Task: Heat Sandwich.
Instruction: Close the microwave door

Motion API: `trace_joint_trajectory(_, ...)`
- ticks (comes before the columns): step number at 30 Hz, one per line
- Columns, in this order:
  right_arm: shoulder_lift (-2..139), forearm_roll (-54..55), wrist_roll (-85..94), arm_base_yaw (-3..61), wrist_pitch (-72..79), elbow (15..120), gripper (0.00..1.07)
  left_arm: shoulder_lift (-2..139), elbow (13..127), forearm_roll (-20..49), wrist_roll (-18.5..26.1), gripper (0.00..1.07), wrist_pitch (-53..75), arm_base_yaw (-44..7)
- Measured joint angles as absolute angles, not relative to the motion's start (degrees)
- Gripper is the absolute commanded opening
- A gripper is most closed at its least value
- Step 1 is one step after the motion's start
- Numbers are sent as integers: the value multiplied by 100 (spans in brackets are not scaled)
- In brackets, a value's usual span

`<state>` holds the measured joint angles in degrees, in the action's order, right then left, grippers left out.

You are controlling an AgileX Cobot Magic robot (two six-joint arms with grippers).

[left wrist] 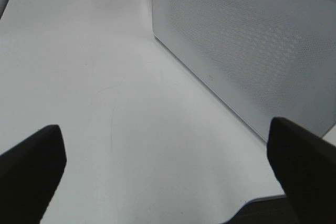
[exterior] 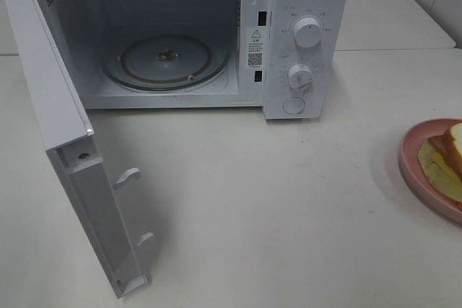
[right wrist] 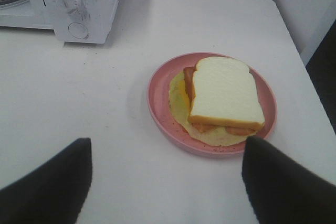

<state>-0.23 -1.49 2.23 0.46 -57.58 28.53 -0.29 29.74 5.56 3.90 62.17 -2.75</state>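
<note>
A white microwave [exterior: 216,34] is set at the back of a white table [exterior: 253,214], its door [exterior: 68,142] swung fully open toward the front on the left side. A glass turntable [exterior: 167,61] is seen inside the cavity, with nothing on it. Two round dials [exterior: 308,32] and a round button are carried on the control panel at the right of the cavity. The open door is stood on the left part of the table; its perforated outer face [left wrist: 247,45] is seen close beside the left gripper [left wrist: 168,174] in the left wrist view. The fingers of the left gripper are spread wide over bare table, nothing between them. At the right edge of the table a round pink plate [right wrist: 157,98] is placed, well apart from the microwave, with open table between the two. The sandwich [right wrist: 224,95] is laid flat on this plate, pale bread uppermost, brown and yellowish filling showing along its edges. The right gripper [right wrist: 167,182] is held near the plate with its fingers spread; the sandwich lies just ahead of the fingertips, untouched, nearer to one finger [right wrist: 283,182] than to the other.
</note>
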Motion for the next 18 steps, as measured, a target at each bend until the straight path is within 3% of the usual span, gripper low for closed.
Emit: trace_joint_trajectory(18, -23, -149, 235, 34, -5758, 2853, 76, -29, 2974, 556, 390, 100, 6217, -275)
